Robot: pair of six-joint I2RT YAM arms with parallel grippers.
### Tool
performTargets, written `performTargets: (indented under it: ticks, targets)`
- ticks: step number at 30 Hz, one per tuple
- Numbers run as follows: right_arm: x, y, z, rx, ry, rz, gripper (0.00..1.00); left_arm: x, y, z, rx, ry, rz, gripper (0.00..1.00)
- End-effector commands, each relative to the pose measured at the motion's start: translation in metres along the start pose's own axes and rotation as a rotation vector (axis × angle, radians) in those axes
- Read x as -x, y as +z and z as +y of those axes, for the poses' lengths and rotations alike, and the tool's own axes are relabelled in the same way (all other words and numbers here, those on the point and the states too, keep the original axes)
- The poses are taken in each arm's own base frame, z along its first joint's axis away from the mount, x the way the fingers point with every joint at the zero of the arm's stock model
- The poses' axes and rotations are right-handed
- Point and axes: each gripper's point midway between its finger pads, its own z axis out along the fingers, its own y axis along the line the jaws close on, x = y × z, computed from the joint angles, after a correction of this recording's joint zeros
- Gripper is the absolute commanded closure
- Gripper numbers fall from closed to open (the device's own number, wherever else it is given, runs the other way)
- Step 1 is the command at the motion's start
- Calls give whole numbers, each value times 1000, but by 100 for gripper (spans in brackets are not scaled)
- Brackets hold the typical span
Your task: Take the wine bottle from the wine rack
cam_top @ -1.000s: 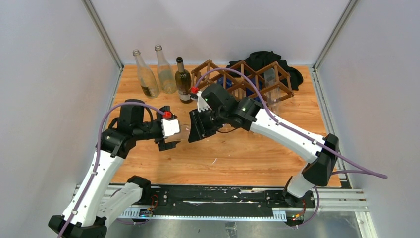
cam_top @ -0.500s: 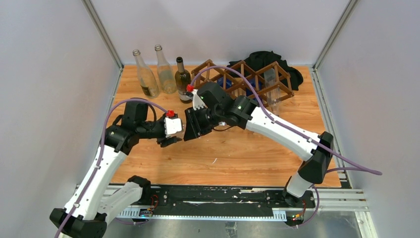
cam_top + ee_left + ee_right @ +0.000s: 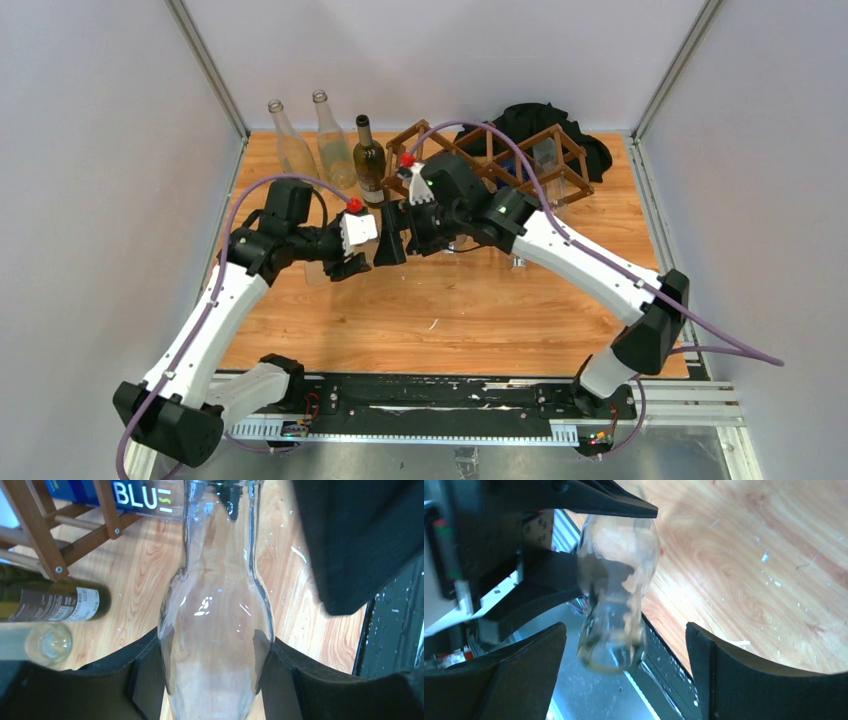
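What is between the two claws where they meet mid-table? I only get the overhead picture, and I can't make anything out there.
Observer: A clear glass bottle. The left wrist view shows the left gripper closed on its body, a finger against each side.
Visitor: Is the other claw gripping it too?
Observer: No. In the right wrist view the right gripper is open, with a gap between each finger and the bottle's neck.
Visitor: Is there wine in it?
Observer: It looks empty; the wooden tabletop shows straight through the glass.
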Motion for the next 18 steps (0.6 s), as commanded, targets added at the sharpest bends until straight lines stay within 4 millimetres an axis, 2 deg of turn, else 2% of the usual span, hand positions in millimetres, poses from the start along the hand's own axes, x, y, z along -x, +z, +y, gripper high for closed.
performTargets:
  ticks: [1,6,9,13,18]
  targets:
    - [23,-36,-4,-5,12,-154,6,25,-5,29,85,-83,-68,100]
    - [23,-56,-16,-42,20,-233,5,46,-8,36,110,-213,-167,100]
    - [21,-65,-22,-66,18,-260,4,48,-11,49,157,-282,-202,100]
    - [20,-80,-34,-118,12,-313,4,44,-24,89,277,-394,-239,100]
    - [23,-100,-54,-189,33,-380,4,27,-47,147,445,-534,-277,100]
